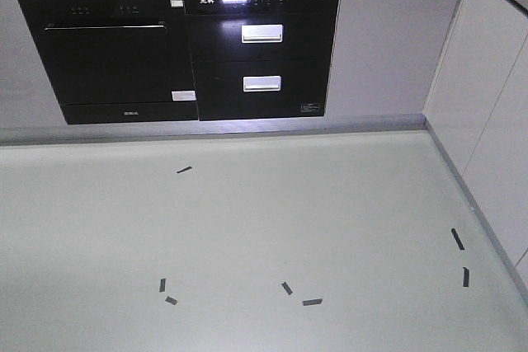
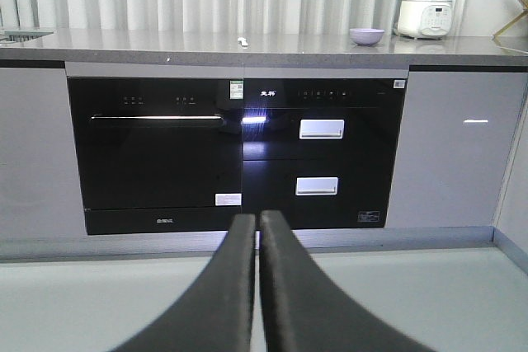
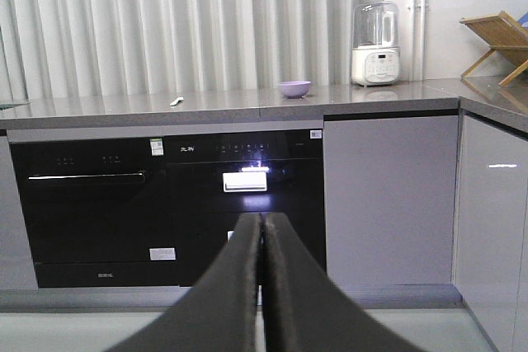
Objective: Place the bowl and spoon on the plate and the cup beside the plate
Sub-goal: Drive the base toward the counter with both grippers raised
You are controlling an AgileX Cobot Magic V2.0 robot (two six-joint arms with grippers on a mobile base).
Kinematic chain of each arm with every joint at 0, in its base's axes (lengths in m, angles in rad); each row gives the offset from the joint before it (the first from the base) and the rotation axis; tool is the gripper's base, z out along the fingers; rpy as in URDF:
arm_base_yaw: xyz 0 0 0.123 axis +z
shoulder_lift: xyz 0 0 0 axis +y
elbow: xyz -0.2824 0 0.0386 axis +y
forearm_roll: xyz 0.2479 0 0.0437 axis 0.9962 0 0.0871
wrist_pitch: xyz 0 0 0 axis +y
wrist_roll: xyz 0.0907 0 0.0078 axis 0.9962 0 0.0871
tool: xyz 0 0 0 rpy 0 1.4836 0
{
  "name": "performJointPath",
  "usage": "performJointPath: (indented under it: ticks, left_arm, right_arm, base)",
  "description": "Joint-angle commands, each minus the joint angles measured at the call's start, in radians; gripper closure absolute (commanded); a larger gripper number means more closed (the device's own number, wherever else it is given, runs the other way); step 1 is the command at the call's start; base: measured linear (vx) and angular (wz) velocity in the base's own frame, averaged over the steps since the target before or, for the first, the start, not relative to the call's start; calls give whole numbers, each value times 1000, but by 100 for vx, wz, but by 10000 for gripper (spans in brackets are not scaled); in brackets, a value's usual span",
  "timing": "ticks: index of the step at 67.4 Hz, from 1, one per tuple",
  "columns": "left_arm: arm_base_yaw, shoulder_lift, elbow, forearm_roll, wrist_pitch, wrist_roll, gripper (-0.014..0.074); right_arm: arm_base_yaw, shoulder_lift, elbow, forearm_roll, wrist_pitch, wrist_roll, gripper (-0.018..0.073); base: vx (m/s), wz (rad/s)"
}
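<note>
Bowl [image 3: 294,89] sits on the far counter [image 3: 99,109], ahead of and above your 2 grippers and right of each one's line. The right gripper [image 3: 261,218] looks the nearer to it. The left gripper [image 2: 252,220] points almost straight at the spoon [image 2: 242,41], which lies well left of the bowl. Both jaws are pressed closed, holding nothing. You cannot see the plate or the cup.

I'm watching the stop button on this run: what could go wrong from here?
The left gripper and right gripper are shut and well short of the counter, so the robot must close in without hitting the cabinets. The spoon lies small and flat, so a pinch may slip. The plate and cup show in no view.
</note>
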Motion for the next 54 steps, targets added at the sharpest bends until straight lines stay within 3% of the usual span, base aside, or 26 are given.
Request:
performJointPath:
  ticks: [1,54]
  left_arm:
    - [0,-14,-20,-1,-83,-11,603]
    - [0,-14,-20,-1,-83,-11,603]
  right_arm:
    - [-4,-7,8,-8,-79,-5,570]
    - [-4,-7,8,-8,-79,-5,570]
  base:
    - [0,0]
    - [0,0]
